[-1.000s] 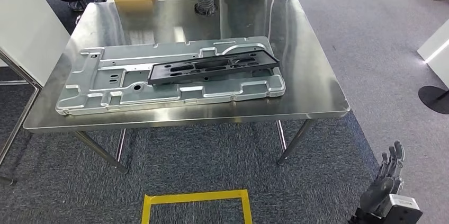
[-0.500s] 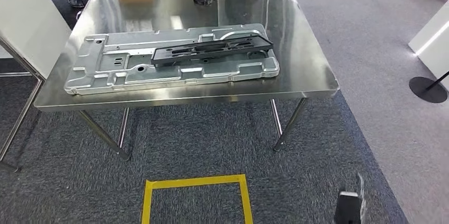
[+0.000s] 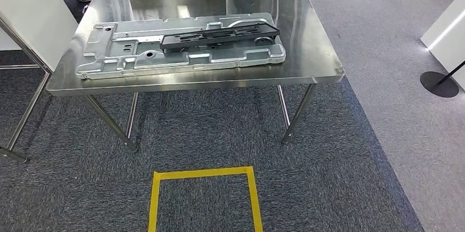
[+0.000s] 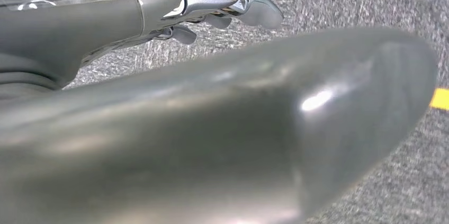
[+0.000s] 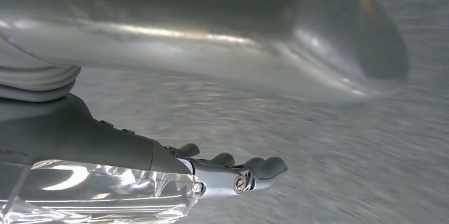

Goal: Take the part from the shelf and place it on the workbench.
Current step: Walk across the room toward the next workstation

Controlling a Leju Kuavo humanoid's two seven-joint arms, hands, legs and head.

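left hand [image 4: 222, 9]: hangs over grey carpet, fingers [image 4: 259, 12] loosely extended, holding nothing | part [image 3: 219, 35]: black, lying flat on silver panel [image 3: 137, 54] atop the steel bench [image 3: 312, 51] | right hand [image 5: 233, 173]: over carpet, fingers [image 5: 267, 168] apart, empty | yellow tape square [image 3: 204, 199] on floor

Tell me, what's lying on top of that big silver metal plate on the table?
A long black part lies on the big silver metal plate, toward its right and far side. The plate itself rests on the steel table. Whatever plate surface sits under the black part is covered.
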